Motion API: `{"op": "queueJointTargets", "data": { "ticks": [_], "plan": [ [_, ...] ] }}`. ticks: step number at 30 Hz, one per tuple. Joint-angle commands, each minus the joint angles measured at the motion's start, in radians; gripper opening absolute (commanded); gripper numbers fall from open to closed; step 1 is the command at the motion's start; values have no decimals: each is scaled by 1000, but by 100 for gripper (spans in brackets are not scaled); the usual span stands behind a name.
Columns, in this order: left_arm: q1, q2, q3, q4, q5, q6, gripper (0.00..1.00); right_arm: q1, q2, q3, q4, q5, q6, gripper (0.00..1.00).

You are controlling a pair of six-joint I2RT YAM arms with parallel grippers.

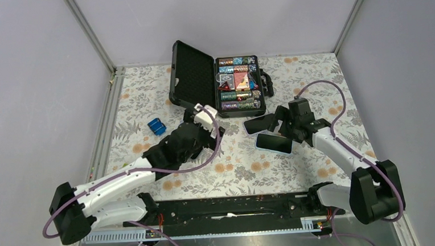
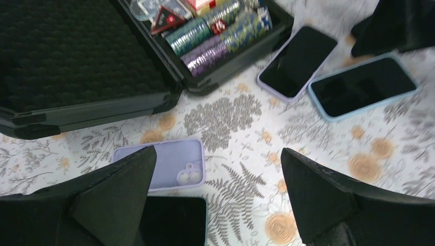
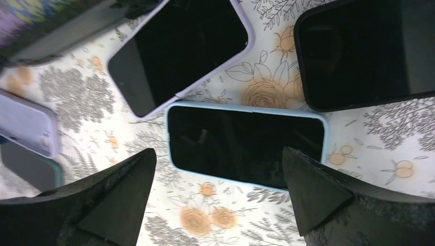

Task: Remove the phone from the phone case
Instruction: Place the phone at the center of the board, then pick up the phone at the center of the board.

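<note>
The phone lies flat on the flowered tablecloth, in front of the lid half of the open black chip case, on the side toward the arm bases. Between it and the chip case lies an empty lilac case with its camera cut-out showing, its edge just beside the phone's. The phone is outside that case. It shows only as a dark slab, partly hidden by a finger. From the right wrist its rim looks teal, so I cannot tell whether it wears some other cover.

The left gripper hangs over these two with its jaws spread wide and nothing between them. The right gripper is in front of the chip-filled half of the chip case, equally wide and holding nothing, above a phone in a light-blue case. A phone in a lilac case lies just beside the chip case's front corner, with the light-blue one just beyond it. A phone in a black case lies farther still from the chip case. A small blue block sits off the lid side.
</note>
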Motion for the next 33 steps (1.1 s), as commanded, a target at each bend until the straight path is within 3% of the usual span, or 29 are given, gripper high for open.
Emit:
{"op": "queueJointTargets", "data": {
  "ticks": [1, 5, 12, 21, 33],
  "plan": [
    [4, -94, -49, 196, -63, -118, 99, -4, 55, 75, 9, -22, -267, 100],
    [4, -164, -115, 283, -37, -112, 99, -4, 174, 159, -5, -115, -485, 100],
    [3, -228, -147, 293, 15, -127, 99, -7, 400, 312, -88, -109, -518, 100],
    [3, -251, -161, 298, 34, -126, 99, -6, 477, 286, -83, -231, -416, 99],
    [4, -257, -160, 283, 59, -131, 99, -5, 371, 116, -141, -250, -275, 100]
  ]
}}
